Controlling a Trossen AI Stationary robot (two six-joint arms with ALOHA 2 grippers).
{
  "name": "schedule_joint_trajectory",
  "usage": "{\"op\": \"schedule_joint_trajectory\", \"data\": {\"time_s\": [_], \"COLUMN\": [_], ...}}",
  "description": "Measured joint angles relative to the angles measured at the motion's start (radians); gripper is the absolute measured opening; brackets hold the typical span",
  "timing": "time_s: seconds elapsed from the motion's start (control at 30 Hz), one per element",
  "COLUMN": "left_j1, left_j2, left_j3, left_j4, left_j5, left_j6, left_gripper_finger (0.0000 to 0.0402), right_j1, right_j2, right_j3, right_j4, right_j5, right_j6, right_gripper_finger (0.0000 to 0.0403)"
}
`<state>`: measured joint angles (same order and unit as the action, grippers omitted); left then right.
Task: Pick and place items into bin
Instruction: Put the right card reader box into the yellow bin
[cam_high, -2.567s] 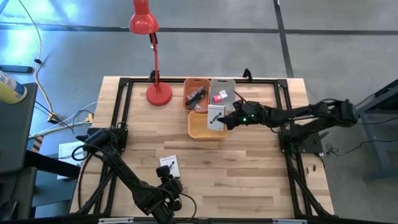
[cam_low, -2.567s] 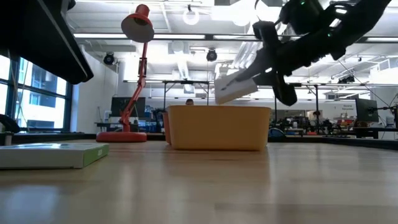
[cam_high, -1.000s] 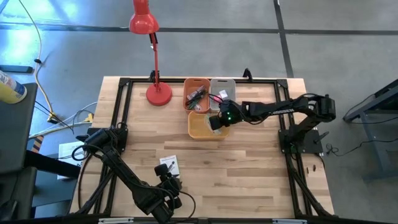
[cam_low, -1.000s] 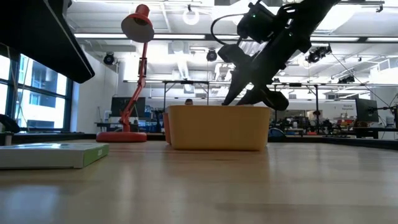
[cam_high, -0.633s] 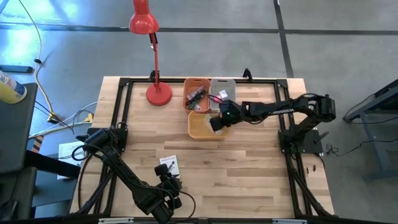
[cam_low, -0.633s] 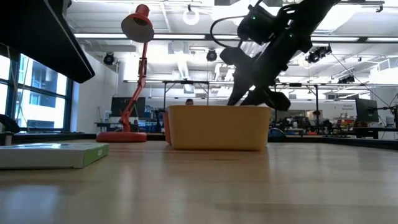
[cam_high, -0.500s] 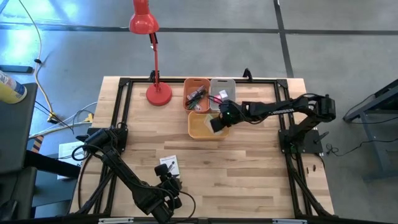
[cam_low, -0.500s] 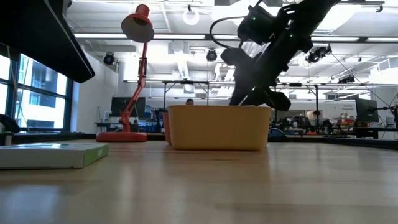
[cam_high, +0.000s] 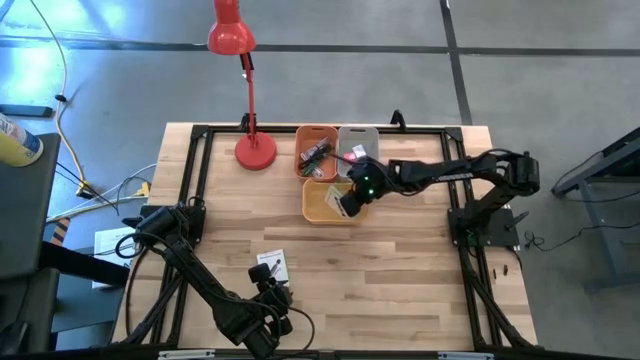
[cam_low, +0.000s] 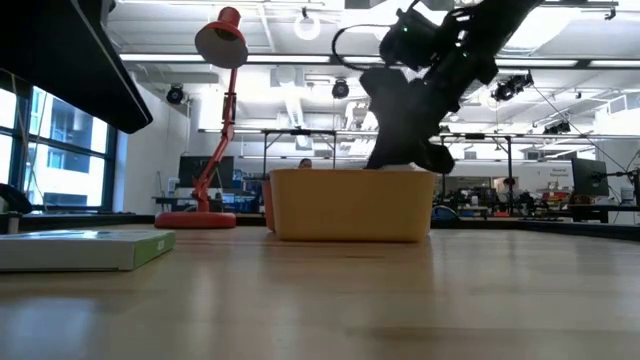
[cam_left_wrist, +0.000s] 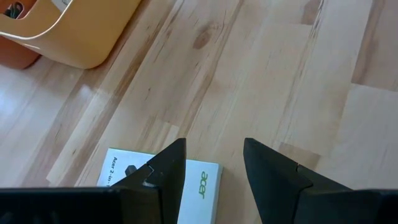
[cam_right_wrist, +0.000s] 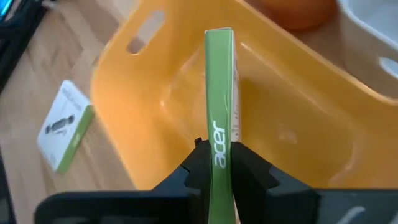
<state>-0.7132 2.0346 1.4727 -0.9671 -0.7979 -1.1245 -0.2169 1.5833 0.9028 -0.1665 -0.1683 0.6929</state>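
Counted: three bins in a cluster, namely one yellow bin (cam_high: 325, 203), one orange bin (cam_high: 316, 150), one grey bin (cam_high: 357, 143). Two flat boxes with green edges: one in the right gripper, one on the table. One red lamp (cam_high: 240, 80).

Right gripper (cam_right_wrist: 215, 167) over the yellow bin, fingers (cam_right_wrist: 251, 169) clamped tight on box no. 1 (cam_right_wrist: 219, 112). Box held edge-on, green spine with "acer" lettering running straight out from between the fingertips, lower end pinched between both pads, rest projecting ahead of them above the bin's floor. Whether it touches the floor: cannot tell. From the low view, gripper just above the bin's rim, box mostly hidden behind the wall.

Left gripper (cam_left_wrist: 213, 163) low at the near edge of the table, fingers apart with a moderate gap, nothing between them. Box no. 2 (cam_left_wrist: 200, 180) flat on the wood directly under and slightly behind the fingertips, white face up, partly covered by one finger (cam_left_wrist: 163, 169). Yellow bin well ahead of these fingers, well apart.

Small items visible in the orange and grey bins, too small to count.
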Motion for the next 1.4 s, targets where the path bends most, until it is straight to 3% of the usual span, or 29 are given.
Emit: {"op": "schedule_joint_trajectory", "data": {"time_s": [0.3,0.5,0.77,1.03,1.4], "left_j1": [0.0,0.0,0.0,0.0,0.0], "left_j2": [0.0,0.0,0.0,0.0,0.0], "left_j3": [0.0,0.0,0.0,0.0,0.0], "left_j4": [0.0,0.006,0.032,0.033,0.029], "left_j5": [-0.008,-0.014,-0.015,0.002,0.001], "left_j6": [-0.007,-0.01,-0.012,-0.013,-0.013], "left_gripper_finger": [0.015,0.015,0.015,0.015,0.015], "right_j1": [-0.007,-0.032,-0.031,-0.034,-0.039], "right_j2": [0.0,0.036,0.136,0.184,0.248], "right_j3": [0.145,0.191,0.23,0.307,0.364], "right_j4": [-0.187,-0.276,-0.286,-0.352,-0.383], "right_j5": [-0.008,-0.078,-0.156,-0.16,-0.18], "right_j6": [-0.181,-0.236,-0.356,-0.483,-0.539], "right_gripper_finger": [0.0043,0.0044,0.0041,0.0046,0.0049]}}
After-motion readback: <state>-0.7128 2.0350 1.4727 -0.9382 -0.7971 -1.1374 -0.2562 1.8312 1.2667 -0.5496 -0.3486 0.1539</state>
